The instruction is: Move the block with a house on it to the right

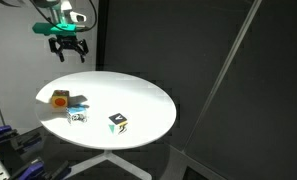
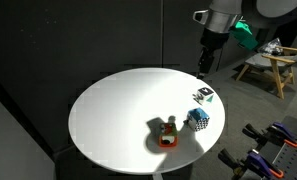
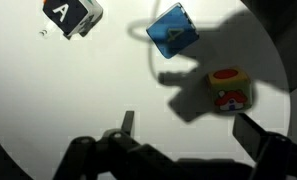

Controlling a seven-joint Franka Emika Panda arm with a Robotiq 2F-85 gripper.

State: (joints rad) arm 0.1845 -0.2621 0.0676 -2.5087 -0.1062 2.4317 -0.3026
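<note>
Round table [image 1: 128, 95] holds the block with a house on it [image 1: 60, 99] near its rim; tool [image 1: 67, 51] released.

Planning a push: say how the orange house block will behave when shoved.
The block with a house on it looks rigid and flat-sided, so it probably slides rather than rolls. Small, so likely light. The smooth-looking table should offer little drag.

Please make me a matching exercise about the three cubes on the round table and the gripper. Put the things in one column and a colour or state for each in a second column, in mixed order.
Things:
1. block with a house on it
2. cube with the letter A
3. middle cube
4. gripper

Colour or state:
a. blue top
b. open, holding nothing
c. orange-yellow sides, red picture
d. black top

Pairs: 1-c, 2-d, 3-a, 4-b.
</note>
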